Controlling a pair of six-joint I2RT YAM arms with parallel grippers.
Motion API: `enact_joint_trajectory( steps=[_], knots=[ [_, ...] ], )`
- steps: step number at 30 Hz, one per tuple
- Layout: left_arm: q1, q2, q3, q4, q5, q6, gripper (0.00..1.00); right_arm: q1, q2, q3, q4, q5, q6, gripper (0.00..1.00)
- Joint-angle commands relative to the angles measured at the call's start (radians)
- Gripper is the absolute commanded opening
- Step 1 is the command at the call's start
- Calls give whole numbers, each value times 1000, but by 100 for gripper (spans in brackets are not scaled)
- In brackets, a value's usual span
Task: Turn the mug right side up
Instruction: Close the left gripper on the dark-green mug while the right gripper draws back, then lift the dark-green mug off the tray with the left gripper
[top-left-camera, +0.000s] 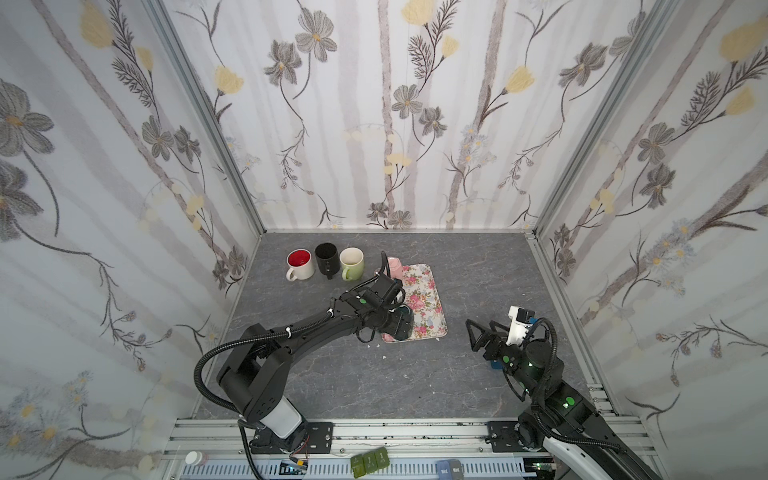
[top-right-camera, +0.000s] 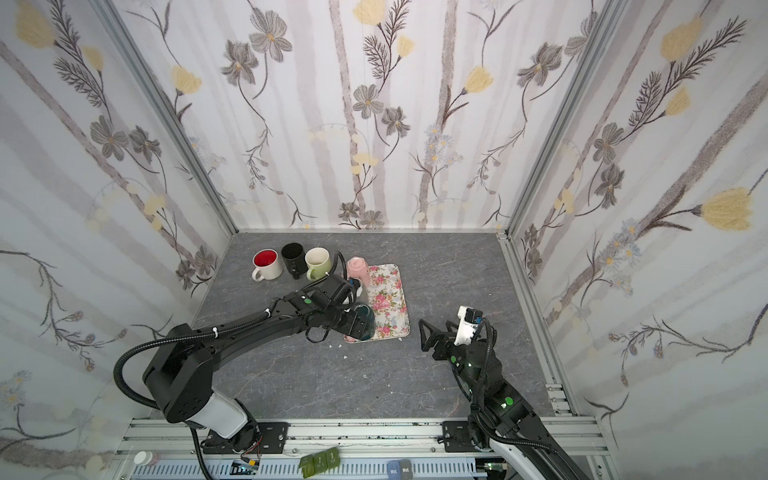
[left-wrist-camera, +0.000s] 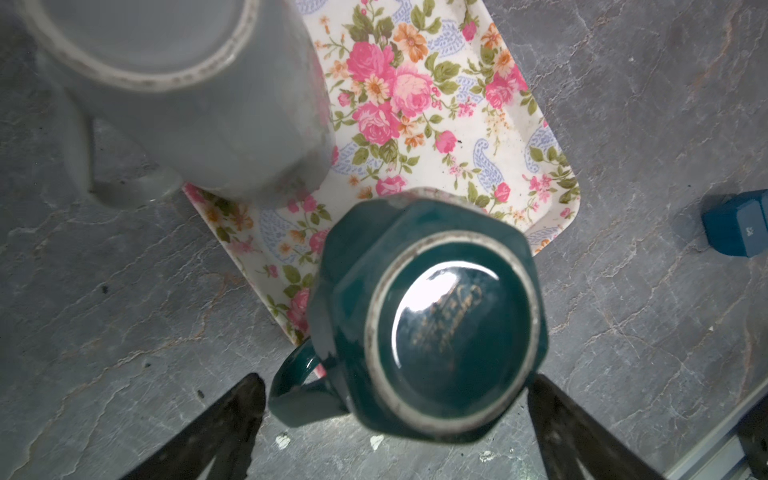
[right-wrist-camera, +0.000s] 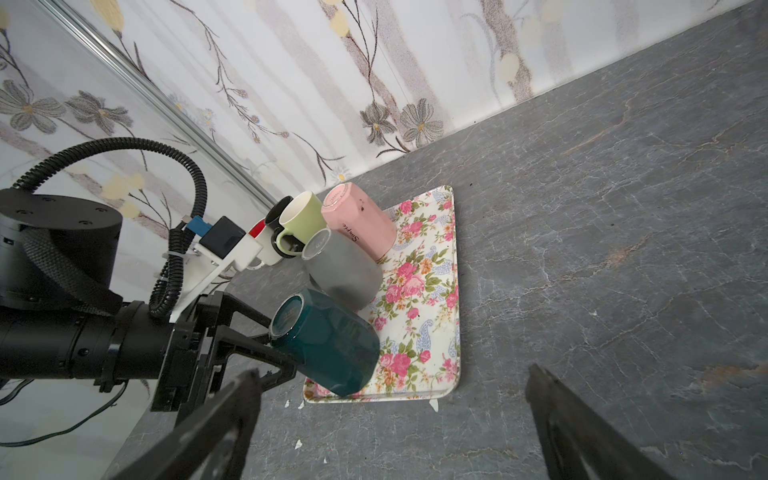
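Note:
A dark teal mug (left-wrist-camera: 436, 332) stands upside down on the near corner of the floral tray (left-wrist-camera: 478, 137), base up and handle pointing off the tray. My left gripper (left-wrist-camera: 395, 382) is open, one finger on each side of this mug near its base, as the right wrist view shows (right-wrist-camera: 332, 345). In both top views the left arm hides most of the mug (top-left-camera: 404, 322) (top-right-camera: 366, 324). Off to the right, my right gripper (top-left-camera: 482, 332) (right-wrist-camera: 392, 376) hovers open and empty above the bare table.
A grey mug (left-wrist-camera: 199, 104) (right-wrist-camera: 345, 270) and a pink mug (top-left-camera: 394, 266) (right-wrist-camera: 359, 224) are also upside down on the tray. Three upright mugs stand at the back left: white with red inside (top-left-camera: 300, 264), black (top-left-camera: 326, 257), green (top-left-camera: 352, 262). A blue block (left-wrist-camera: 735, 222) lies near the right arm.

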Motion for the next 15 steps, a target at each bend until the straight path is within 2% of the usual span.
enact_joint_trajectory(
  steps=[1,7,11,15],
  knots=[
    [0,-29,-27,11,-31,21,99,-1,3,-5,32,-4,-15,100],
    [0,-12,-41,26,-13,33,95,-2,3,-7,44,-2,-19,100],
    [0,11,-37,33,-46,36,90,-3,7,-8,46,-4,-16,100],
    [-6,41,-9,27,-50,39,81,-2,7,-11,49,-1,-13,100]
  ],
)
